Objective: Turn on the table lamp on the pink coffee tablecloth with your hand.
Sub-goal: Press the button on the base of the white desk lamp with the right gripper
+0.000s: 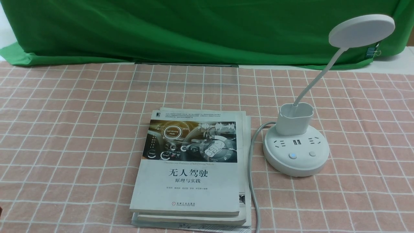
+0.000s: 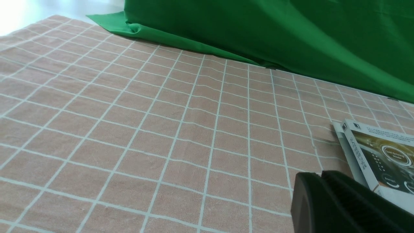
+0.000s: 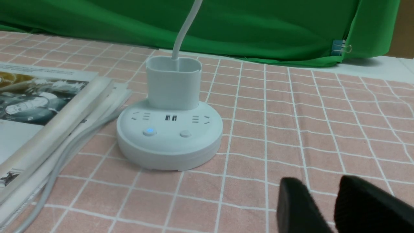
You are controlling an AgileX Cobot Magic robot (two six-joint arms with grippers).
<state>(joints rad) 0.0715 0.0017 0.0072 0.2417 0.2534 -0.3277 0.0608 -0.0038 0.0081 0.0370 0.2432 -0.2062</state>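
The white table lamp stands at the right on the pink coffee tablecloth, its disc head raised on a thin bent neck. On its round base one button glows blue and the other button beside it is dark. My right gripper, the hand, hovers open over bare cloth, short of the base and off to its side, touching nothing. My left gripper is shut and empty, near the corner of the books. Neither arm shows in the front view.
A stack of books lies in the middle of the cloth, left of the lamp. The lamp's white cable runs along the books' right side to the front edge. A green backdrop cloth closes the back, with a binder clip on it.
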